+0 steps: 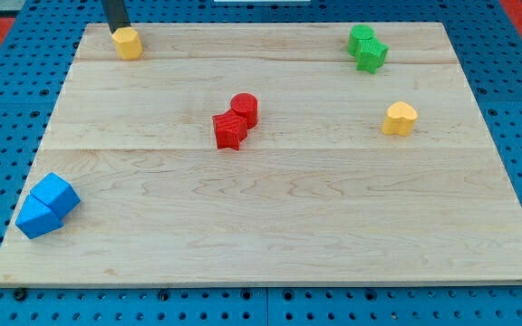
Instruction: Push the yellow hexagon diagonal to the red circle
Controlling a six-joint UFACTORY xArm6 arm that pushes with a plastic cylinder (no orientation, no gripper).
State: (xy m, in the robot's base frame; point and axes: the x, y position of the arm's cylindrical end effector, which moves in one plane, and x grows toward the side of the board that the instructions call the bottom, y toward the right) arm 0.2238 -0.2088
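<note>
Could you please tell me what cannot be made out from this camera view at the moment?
- My tip: whether it touches the yellow hexagon or just stands at its upper-left edge cannot be told.
- The rod above is cut off by the view's top; the arm is out of view.

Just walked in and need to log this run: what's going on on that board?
A dark rod is pushing blocks on a wooden board. My tip sits at the top-left corner, against the upper-left side of the yellow hexagon. The red circle is mid-board, touching a red star-like block, far from the hexagon. Another yellow block, two green blocks and two blue blocks lie elsewhere.
</note>
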